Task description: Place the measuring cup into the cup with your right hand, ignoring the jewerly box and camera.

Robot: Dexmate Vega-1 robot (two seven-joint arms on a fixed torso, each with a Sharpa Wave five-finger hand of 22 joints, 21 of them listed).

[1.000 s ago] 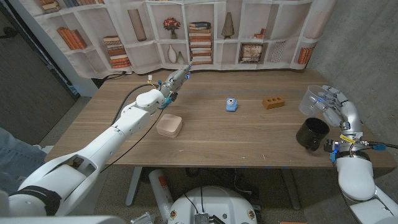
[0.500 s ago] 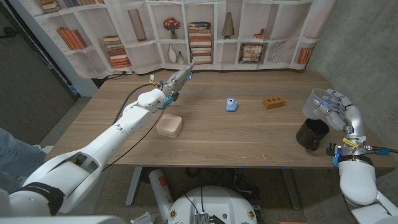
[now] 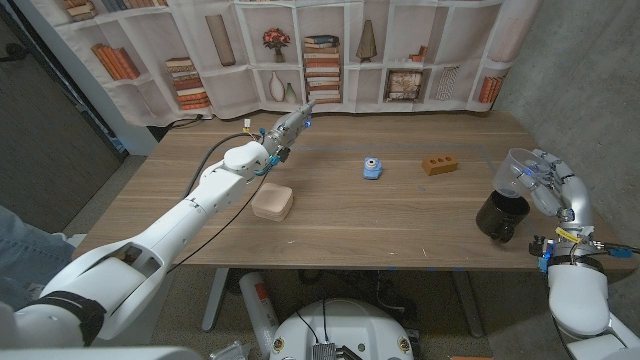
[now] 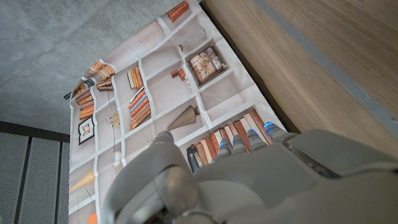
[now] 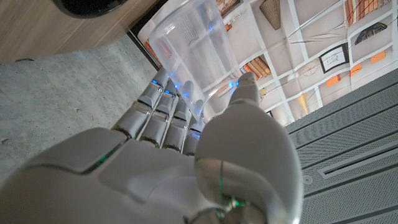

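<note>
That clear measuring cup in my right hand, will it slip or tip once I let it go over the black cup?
The measuring cup looks like thin clear plastic, so probably light and slick against the right hand. It is held tilted just above the black cup; released so, it may lodge crooked on the rim. Its mouth looks about as wide as the black cup's opening, so it may not drop fully inside.

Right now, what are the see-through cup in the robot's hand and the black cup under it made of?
The measuring cup looks like clear plastic: the right hand and shelves show through its wall. The black cup looks glossy, maybe ceramic or plastic; its rim catches light, but I can't tell which.
</note>
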